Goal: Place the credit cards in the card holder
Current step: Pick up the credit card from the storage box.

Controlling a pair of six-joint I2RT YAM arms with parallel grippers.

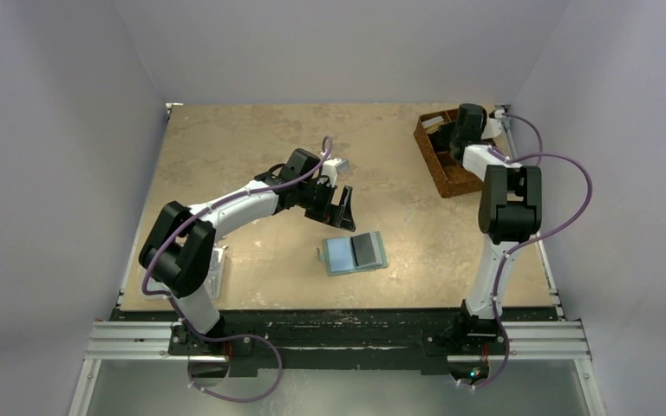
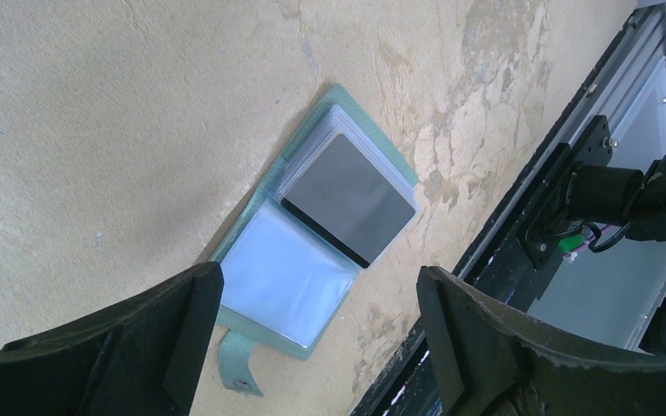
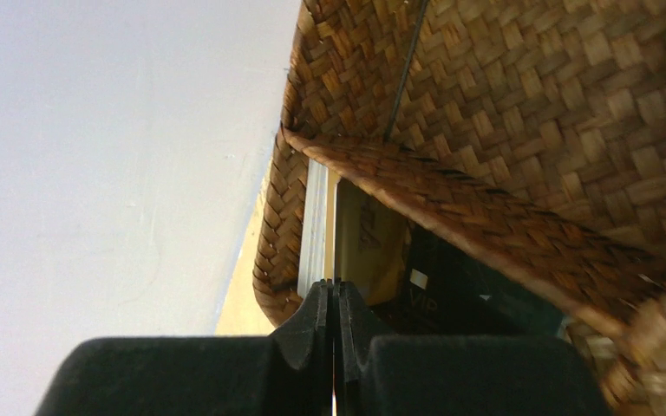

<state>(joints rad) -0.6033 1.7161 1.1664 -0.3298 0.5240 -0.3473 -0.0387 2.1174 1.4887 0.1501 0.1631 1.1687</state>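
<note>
Cards in basket, holder open on counter | step: pick | right gripper pinched shut on pale card edge, I think | left gripper wide open, empty | next: lift straight out

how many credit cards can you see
4: a dark grey card in the open card holder; in the basket, a pale card edge-on in the right gripper, a tan card and a dark VIP card. More may be hidden.
</note>
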